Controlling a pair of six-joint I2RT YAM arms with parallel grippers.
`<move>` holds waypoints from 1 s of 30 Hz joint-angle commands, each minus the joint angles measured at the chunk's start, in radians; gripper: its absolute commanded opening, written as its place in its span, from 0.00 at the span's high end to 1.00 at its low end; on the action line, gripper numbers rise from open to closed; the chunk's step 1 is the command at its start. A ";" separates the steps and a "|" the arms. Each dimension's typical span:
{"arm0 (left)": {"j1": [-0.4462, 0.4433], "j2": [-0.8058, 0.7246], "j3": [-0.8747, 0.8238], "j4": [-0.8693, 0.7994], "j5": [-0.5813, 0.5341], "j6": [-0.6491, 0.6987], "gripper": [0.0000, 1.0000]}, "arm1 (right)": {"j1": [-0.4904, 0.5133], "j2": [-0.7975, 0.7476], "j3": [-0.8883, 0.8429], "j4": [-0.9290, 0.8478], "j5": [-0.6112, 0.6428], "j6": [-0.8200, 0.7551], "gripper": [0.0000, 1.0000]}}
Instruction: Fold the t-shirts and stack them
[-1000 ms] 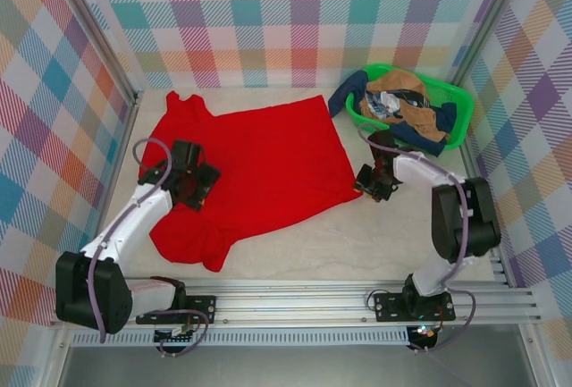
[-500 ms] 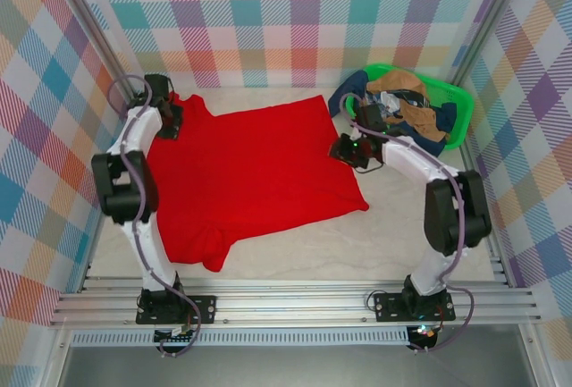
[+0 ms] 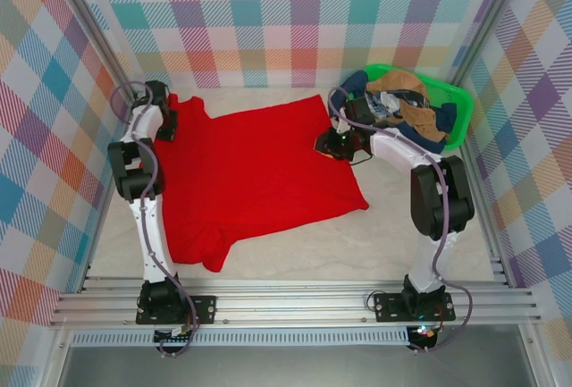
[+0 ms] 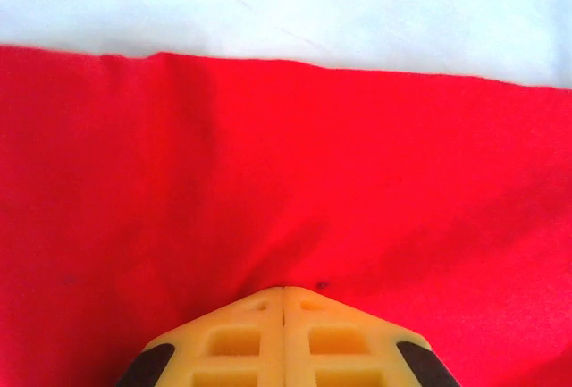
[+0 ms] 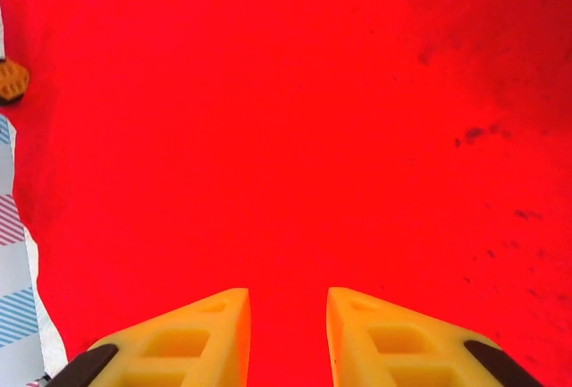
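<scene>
A large bright red t-shirt (image 3: 250, 172) lies spread on the table. My left gripper (image 3: 166, 121) is at its far left corner by the sleeve. In the left wrist view that gripper (image 4: 284, 289) is shut, and the red cloth (image 4: 286, 164) puckers into its tips. My right gripper (image 3: 331, 144) is raised over the shirt's far right edge. In the right wrist view it (image 5: 288, 293) stands partly open, with flat red cloth (image 5: 286, 119) showing in the gap. Navy (image 3: 344, 99), tan-brown (image 3: 407, 114) and white-patterned (image 3: 386, 105) t-shirts are heaped in the basket.
The green plastic basket (image 3: 450, 92) stands at the far right corner, just behind my right arm. Plaid walls close in the table on three sides. A metal rail (image 3: 295, 302) runs along the near edge. Pale bare table (image 3: 393, 244) lies in front of the shirt.
My left arm swung from the near left sleeve up to the far left corner and shut on the cloth. My right gripper moved from the shirt's right hem toward the far right edge.
</scene>
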 commanded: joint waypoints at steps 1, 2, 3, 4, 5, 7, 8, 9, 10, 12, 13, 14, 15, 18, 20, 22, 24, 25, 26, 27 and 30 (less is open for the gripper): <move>0.068 -0.039 -0.134 -0.068 -0.033 -0.006 0.94 | 0.019 0.052 0.064 -0.026 -0.040 0.010 0.72; 0.073 -0.049 -0.147 -0.061 -0.027 0.003 0.94 | 0.023 0.068 0.082 -0.031 -0.046 0.009 0.72; 0.077 -0.056 -0.148 -0.066 -0.022 0.012 0.94 | 0.025 0.079 0.100 -0.037 -0.049 0.008 0.71; 0.079 -0.061 -0.140 -0.073 -0.017 0.021 0.93 | 0.028 0.093 0.119 -0.046 -0.047 0.007 0.71; 0.079 -0.066 -0.127 -0.079 -0.011 0.032 0.93 | 0.030 0.105 0.136 -0.052 -0.044 0.005 0.71; 0.078 -0.067 -0.085 -0.097 0.013 0.039 0.88 | 0.031 0.132 0.170 -0.069 -0.039 0.007 0.71; 0.074 -0.063 -0.049 -0.132 0.019 0.035 0.83 | 0.032 0.151 0.192 -0.088 -0.034 0.010 0.71; 0.068 -0.063 -0.017 -0.140 0.025 0.042 0.79 | 0.031 0.167 0.209 -0.100 -0.033 0.010 0.71; 0.058 -0.063 0.020 -0.135 0.030 0.060 0.76 | 0.034 0.182 0.221 -0.104 -0.033 0.008 0.71; 0.025 -0.045 0.125 -0.147 0.032 0.106 0.74 | 0.033 0.195 0.225 -0.098 -0.015 0.004 0.71; 0.006 -0.025 0.199 -0.168 0.040 0.124 0.74 | 0.034 0.197 0.225 -0.093 -0.008 0.003 0.71; -0.012 0.010 0.282 -0.208 0.043 0.133 0.74 | 0.033 0.201 0.227 -0.091 -0.001 -0.002 0.71; -0.028 0.039 0.345 -0.241 0.048 0.137 0.74 | 0.033 0.207 0.228 -0.090 0.006 -0.005 0.71; -0.057 0.095 0.396 -0.295 0.056 0.106 0.75 | 0.033 0.241 0.235 -0.085 0.023 -0.009 0.71; -0.063 0.110 0.363 -0.307 0.068 0.075 0.76 | 0.032 0.268 0.252 -0.096 0.037 -0.015 0.71; -0.072 0.109 0.302 -0.261 0.104 0.062 0.76 | 0.032 0.288 0.261 -0.114 0.057 -0.010 0.71; -0.078 0.123 0.267 -0.235 0.144 0.051 0.77 | 0.027 0.300 0.254 -0.129 0.069 0.000 0.71; -0.080 0.134 0.271 -0.247 0.152 0.050 0.77 | 0.026 0.300 0.244 -0.133 0.078 0.007 0.71; -0.086 0.144 0.271 -0.257 0.157 0.048 0.78 | 0.023 0.299 0.229 -0.136 0.086 0.016 0.71; -0.086 0.150 0.268 -0.257 0.162 0.049 0.78 | 0.019 0.297 0.215 -0.136 0.090 0.020 0.71; -0.101 0.178 0.257 -0.219 0.213 0.044 0.81 | 0.012 0.289 0.178 -0.166 0.123 0.033 0.72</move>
